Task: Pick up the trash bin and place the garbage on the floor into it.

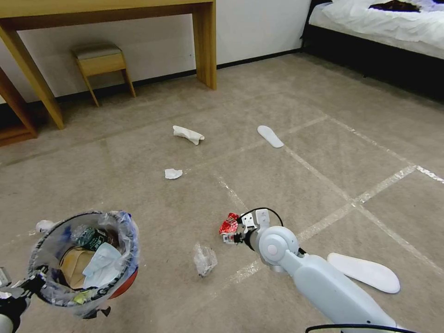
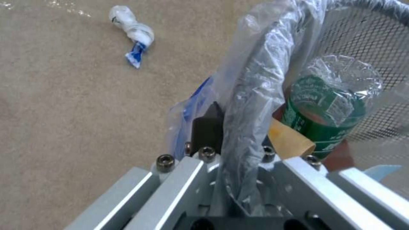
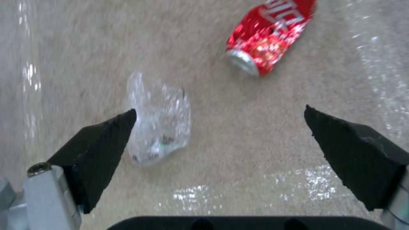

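Bin (image 1: 83,259): hanging off the floor at the robot's lower left, because the left gripper (image 2: 232,156) is clamping its rim, liner and all. I'd guess it's being kept low and close so litter can be dropped straight in.
Bin looks: dark wire mesh with a red base, crinkly clear bag with blue print folding over the rim. Already sitting inside are a green-label bottle (image 2: 328,115), brown paper and a pale tissue.
Right gripper (image 3: 217,127): jaws spread wide, holding nothing, reaching down over the carpet (image 1: 323,115).
Why there: it's hovering right by the can (image 3: 268,35) and the clear wrapper (image 3: 158,127), and one of them is probably the next grab. Can't tell which.
Can looks: red, crushed, lying on its side, a bit apart from the wrapper.
Other litter: two white tissues (image 1: 187,134) farther out, two slippers (image 1: 365,273), one just beside the right arm, and a twisted white wad (image 2: 132,32) near the bin.
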Robot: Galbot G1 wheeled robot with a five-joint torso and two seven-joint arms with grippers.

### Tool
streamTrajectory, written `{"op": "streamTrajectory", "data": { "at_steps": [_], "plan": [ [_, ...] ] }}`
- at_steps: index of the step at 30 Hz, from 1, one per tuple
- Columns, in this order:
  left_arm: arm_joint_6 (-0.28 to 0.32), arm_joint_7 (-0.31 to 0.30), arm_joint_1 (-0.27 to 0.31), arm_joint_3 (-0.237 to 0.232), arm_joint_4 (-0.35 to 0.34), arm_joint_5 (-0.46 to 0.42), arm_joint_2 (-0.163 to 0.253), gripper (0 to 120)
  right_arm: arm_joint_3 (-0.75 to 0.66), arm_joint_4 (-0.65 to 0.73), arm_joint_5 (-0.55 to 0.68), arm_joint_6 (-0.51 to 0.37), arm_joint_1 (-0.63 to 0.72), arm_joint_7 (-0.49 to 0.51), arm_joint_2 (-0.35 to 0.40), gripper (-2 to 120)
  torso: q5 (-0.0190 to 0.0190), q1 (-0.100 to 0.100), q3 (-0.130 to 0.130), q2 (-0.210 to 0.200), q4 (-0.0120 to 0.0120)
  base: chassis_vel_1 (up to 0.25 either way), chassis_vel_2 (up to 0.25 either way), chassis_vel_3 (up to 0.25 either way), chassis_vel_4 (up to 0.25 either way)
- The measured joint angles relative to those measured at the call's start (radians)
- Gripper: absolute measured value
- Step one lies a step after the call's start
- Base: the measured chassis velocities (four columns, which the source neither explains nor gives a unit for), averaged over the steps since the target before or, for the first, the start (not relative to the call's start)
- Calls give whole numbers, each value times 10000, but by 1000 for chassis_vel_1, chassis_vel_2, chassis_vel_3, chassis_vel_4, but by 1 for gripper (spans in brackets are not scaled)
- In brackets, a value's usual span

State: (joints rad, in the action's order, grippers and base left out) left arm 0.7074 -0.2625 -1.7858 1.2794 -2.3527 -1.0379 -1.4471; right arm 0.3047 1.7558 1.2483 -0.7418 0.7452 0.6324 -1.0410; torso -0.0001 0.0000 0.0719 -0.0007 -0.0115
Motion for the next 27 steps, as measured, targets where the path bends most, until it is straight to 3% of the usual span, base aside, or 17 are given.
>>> {"op": "streamTrajectory", "data": {
  "at_steps": [13, 21, 27],
  "plan": [
    [-13, 14, 12, 77, 115, 8, -29, 1, 2067, -288, -171, 25, -842, -331, -99, 100, -1, 0, 0, 0, -2, 0, 0, 0, 0],
    [-66, 126, -23, 123, 258, 87, -116, 1, 2718, -1735, -1047, 43, -1055, -769, -1446, 100, -1, 0, 0, 0, 1, 0, 0, 0, 0],
    [-98, 153, -20, 183, 339, 99, -124, 1, 2858, -2422, -1706, 48, -1072, -1081, -1939, 100, -1, 0, 0, 0, -1, 0, 0, 0, 0]
  ]
}}
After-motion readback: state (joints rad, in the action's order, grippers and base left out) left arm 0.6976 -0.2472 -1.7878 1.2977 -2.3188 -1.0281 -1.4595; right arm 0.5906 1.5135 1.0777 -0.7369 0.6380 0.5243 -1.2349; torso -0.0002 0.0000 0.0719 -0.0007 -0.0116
